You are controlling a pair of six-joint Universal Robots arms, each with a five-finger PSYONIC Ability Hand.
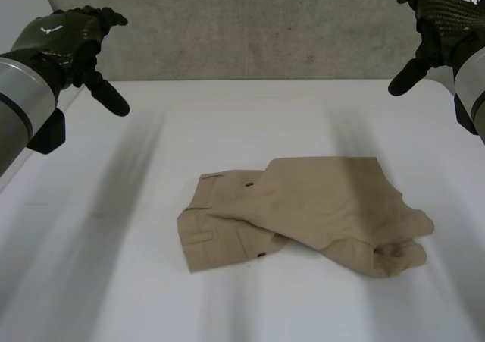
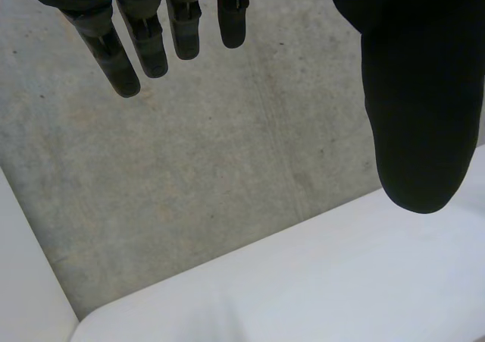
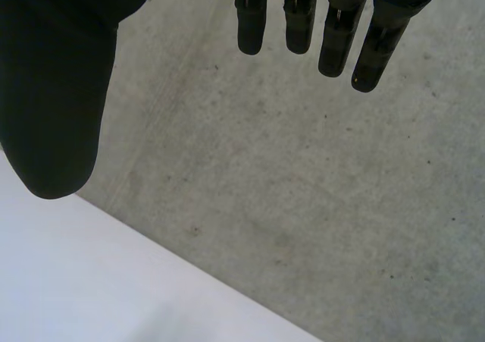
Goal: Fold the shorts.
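Tan shorts [image 1: 303, 209] lie folded over on the white table [image 1: 114, 266], a little right of the middle, with a pocket and buttons showing at their left end. My left hand [image 1: 64, 39] hangs high at the far left, well away from the shorts, fingers [image 2: 129, 46] straight and thumb [image 2: 417, 114] spread, holding nothing. High at the far right, my right hand [image 1: 443, 16] is likewise open and empty, with straight fingers [image 3: 333, 31] and the thumb [image 3: 57, 107] apart.
A grey concrete wall [image 1: 258, 23] stands behind the table's far edge. The table's far edge [image 2: 303, 236] and bare white top lie below each hand's fingertips in the wrist views.
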